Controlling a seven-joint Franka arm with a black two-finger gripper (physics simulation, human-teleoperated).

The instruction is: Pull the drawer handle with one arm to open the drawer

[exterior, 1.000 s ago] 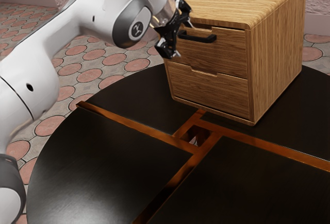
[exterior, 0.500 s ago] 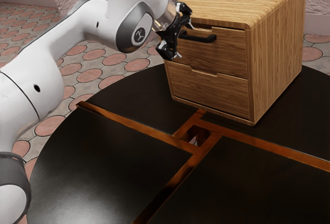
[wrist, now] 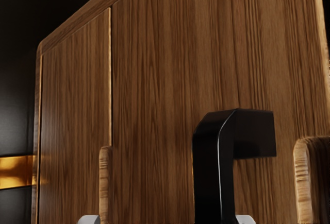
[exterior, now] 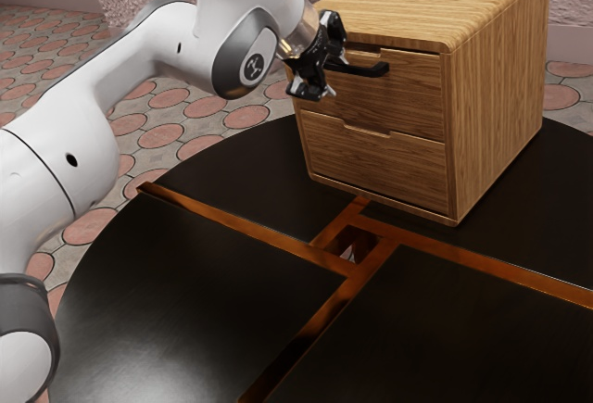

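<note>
A wooden cabinet (exterior: 486, 79) with two drawers stands on the black table (exterior: 213, 301). The upper drawer (exterior: 403, 97) carries a black bar handle (exterior: 359, 67); its front looks level with the cabinet face. My gripper (exterior: 321, 58) is at the handle's end nearest the arm, open, one finger above and one below that end. In the wrist view the handle (wrist: 221, 172) rises close in front of the hand, between two grey fingertips (wrist: 88, 219) that stand apart from it. The lower drawer (exterior: 371, 157) is shut.
Orange strips cross the round black table and meet at a small square opening (exterior: 355, 243) in front of the cabinet. A tiled floor (exterior: 157, 116) lies beyond the table's edge, under the arm.
My hand has moved only very slightly, and was already at about the height of the handle's end. The drawer front has not moved.
</note>
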